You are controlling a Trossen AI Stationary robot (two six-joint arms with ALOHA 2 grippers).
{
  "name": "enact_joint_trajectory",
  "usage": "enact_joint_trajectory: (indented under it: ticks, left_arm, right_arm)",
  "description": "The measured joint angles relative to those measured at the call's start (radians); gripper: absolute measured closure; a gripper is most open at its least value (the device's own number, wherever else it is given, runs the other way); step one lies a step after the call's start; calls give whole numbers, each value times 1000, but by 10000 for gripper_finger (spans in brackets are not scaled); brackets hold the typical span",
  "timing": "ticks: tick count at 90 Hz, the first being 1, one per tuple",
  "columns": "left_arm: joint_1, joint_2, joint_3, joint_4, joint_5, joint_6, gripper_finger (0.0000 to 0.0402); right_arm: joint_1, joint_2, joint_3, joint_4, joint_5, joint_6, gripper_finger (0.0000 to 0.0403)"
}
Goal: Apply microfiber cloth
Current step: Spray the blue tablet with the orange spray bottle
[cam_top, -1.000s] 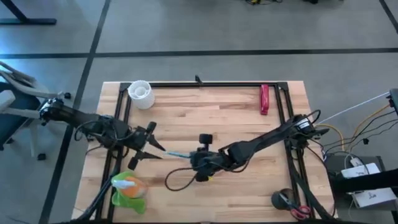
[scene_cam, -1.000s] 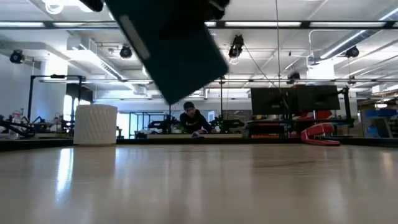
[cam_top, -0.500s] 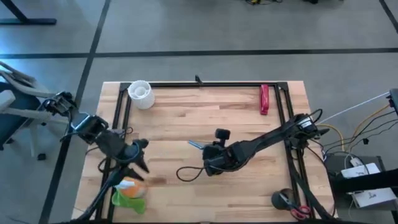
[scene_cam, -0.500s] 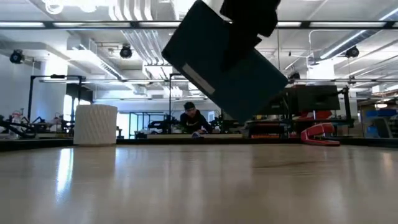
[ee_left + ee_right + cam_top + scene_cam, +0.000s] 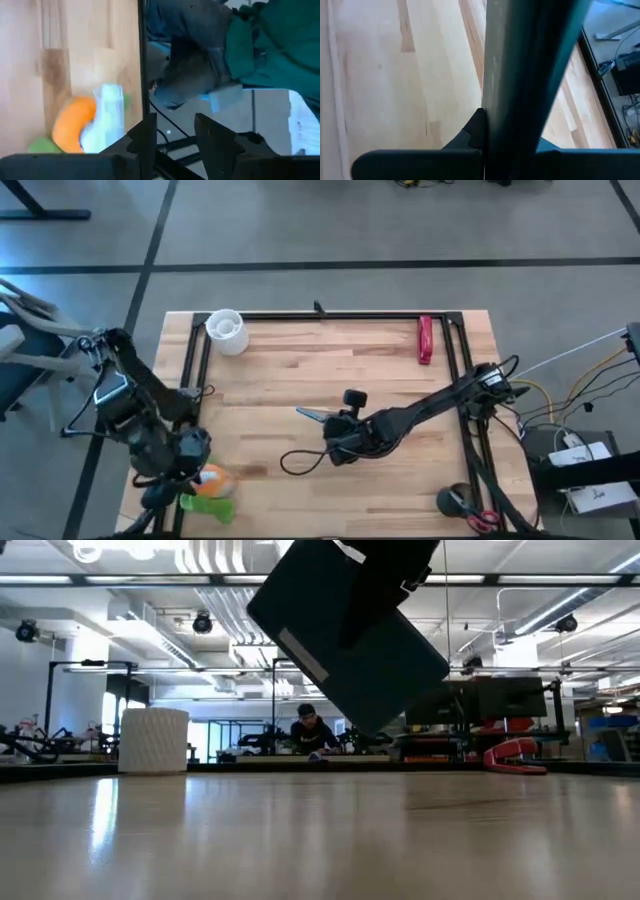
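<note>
The left hand (image 5: 165, 480) hangs at the near left corner of the table (image 5: 330, 370), just beside the microfiber cloth (image 5: 205, 502), its dark fingers (image 5: 147, 137) parted with nothing between them. The lime-green cloth lies crumpled at that corner, with a rounded orange object and a white one lying on it. Toward the table's middle, the right hand (image 5: 335, 430) is clamped on a dark rectangular slab (image 5: 345, 635), held tilted above the wood; a black cable (image 5: 300, 462) loops on the table beside it. At the far left corner stands a white ribbed cup (image 5: 226, 330), and at the far right lies a red stapler (image 5: 425, 340). Beyond the table, a person (image 5: 310, 735) sits among desks.
</note>
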Motion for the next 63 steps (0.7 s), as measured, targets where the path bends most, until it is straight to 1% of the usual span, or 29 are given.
enact_joint_trajectory:
  ticks: [21, 40, 50, 63]
  left_arm:
    - [-2, -9, -2, -73, -150, -22, 286]
    - [-5, 2, -3, -82, -196, 14, 287]
    - [3, 2, -3, -101, -222, 14, 271]
    - [5, 0, -3, -90, -239, -3, 235]
  right_arm:
    - [27, 0, 0, 3, 4, 66, 398]
    - [87, 0, 0, 20, 1, 120, 398]
    - [112, 0, 0, 19, 1, 166, 398]
    - [151, 0, -1, 20, 4, 216, 398]
